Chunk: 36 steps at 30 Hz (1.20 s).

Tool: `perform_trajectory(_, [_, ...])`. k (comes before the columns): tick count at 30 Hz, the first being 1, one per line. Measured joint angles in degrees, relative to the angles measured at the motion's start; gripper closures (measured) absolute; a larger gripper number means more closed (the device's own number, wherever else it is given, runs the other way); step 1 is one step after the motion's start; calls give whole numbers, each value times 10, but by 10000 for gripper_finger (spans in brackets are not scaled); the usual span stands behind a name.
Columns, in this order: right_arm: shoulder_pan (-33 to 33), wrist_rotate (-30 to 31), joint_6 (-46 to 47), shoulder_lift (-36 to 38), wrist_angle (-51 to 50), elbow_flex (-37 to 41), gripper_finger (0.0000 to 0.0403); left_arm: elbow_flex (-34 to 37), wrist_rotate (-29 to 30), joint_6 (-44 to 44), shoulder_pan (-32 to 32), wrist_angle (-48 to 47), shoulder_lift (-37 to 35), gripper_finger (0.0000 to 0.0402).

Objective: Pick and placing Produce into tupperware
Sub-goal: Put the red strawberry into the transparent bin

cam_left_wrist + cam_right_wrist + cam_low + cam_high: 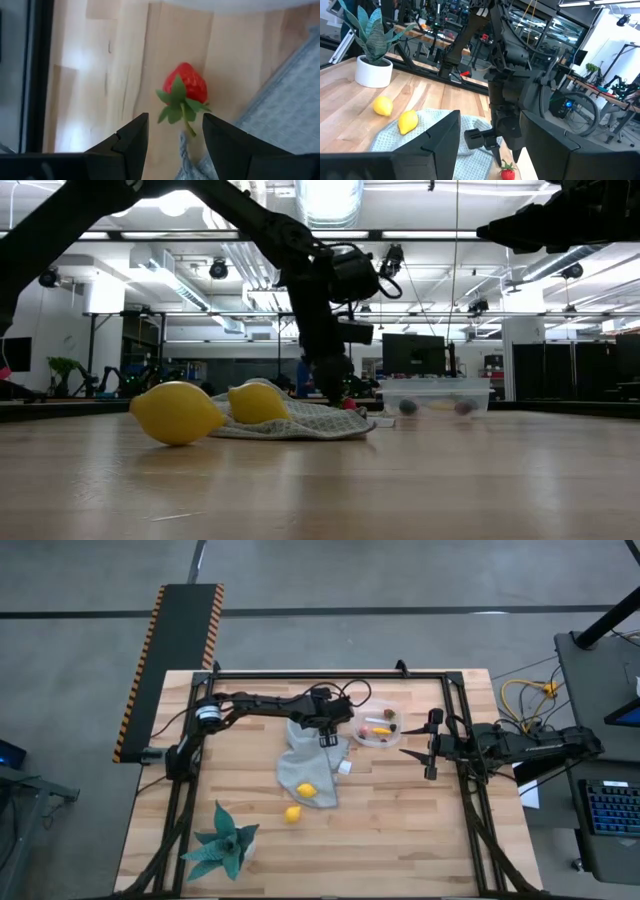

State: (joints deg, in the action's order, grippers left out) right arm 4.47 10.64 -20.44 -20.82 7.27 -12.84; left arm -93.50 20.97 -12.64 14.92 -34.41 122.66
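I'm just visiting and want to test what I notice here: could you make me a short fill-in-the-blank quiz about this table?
1. The left pincer stands open over a red ____.
2. One lemon lies on the grey-blue ____.
3. The other lemon lies on the bare ____.
4. The clear tupperware holds several small ____ pieces.

Missing words: strawberry; cloth; table; produce

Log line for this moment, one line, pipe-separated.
left gripper open over strawberry at cloth edge | right gripper open, waiting beside tupperware | two lemons still out
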Motion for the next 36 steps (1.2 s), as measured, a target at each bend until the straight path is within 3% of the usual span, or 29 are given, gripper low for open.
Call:
perform_trajectory(14, [0, 0, -2, 0, 0, 0, 204, 0, 0, -2, 2, 5, 1, 235])
perform_trajectory(19, [0, 0, -1, 0, 0, 0, 204, 1, -4, -4, 2, 4, 1, 278])
perform_trajectory(27, [0, 0, -1, 0, 0, 0, 204, 2, -14, -44, 2, 9, 1, 390])
perform_trajectory(36, [0, 0, -1, 0, 0, 0, 204, 3, -14, -62, 4, 6, 1, 401])
